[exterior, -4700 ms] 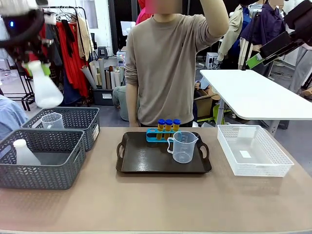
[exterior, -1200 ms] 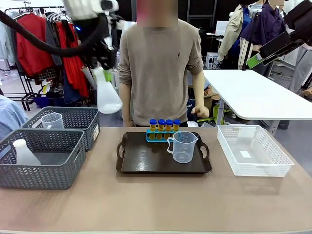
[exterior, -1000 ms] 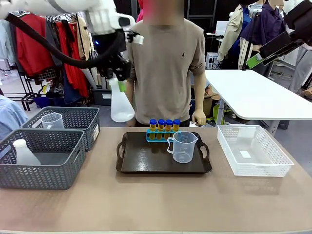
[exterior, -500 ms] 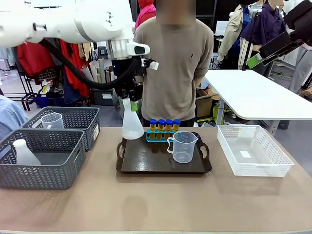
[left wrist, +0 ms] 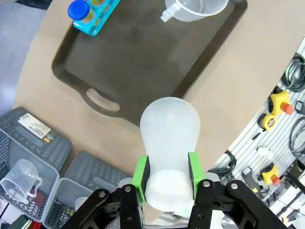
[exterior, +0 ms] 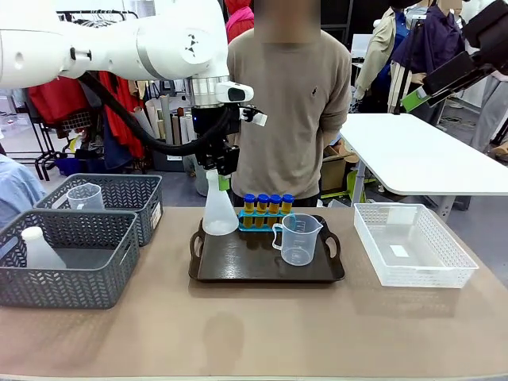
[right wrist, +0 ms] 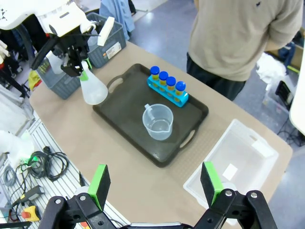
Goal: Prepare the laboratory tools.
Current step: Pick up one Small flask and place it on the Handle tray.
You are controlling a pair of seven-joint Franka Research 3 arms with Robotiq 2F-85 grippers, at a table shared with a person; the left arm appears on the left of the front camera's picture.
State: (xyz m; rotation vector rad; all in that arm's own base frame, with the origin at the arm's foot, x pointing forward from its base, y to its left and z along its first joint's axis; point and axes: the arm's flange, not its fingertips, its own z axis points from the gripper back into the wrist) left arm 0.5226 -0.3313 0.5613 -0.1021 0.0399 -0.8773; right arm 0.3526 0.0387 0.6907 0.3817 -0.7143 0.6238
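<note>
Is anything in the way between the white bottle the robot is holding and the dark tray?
Nothing visible is. The left gripper holds the frosted flask by its neck above the tray's left end, which is bare. The tube rack and the beaker stand farther right on the tray.

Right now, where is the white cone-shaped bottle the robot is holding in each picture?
Front view: frosted white conical flask left of centre, above the dark tray's left end.
Left wrist view: bottom centre, neck between the green-padded jaws.
Right wrist view: upper left, beside the tray.
Shared landmark: dark brown handled tray.
</note>
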